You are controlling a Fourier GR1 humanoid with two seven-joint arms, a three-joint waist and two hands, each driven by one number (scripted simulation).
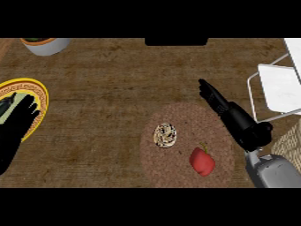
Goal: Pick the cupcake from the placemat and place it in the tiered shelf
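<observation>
Task status: not begun as far as can be seen. The small round cupcake with pale, speckled topping [166,135] sits untouched on the round brown woven placemat [178,172]; the lift, carry and placing all remain.

Right robot hand [234,117]: fingers straight and extended, pointing up and away over the placemat's far right edge; holds nothing, touches nothing visible. Cupcake lies to its left and nearer the robot, apart from it.

White tiered shelf with wire frame [286,84]: to the right of the right robot hand, nothing seen on it.

Red pepper-like item [203,161]: on the placemat, nearer the robot than the cupcake, beside the right forearm.

Left robot hand [9,132]: resting at left edge, open, over a yellow-rimmed patterned plate [39,90].

Brown table [114,88]: carries all.
</observation>
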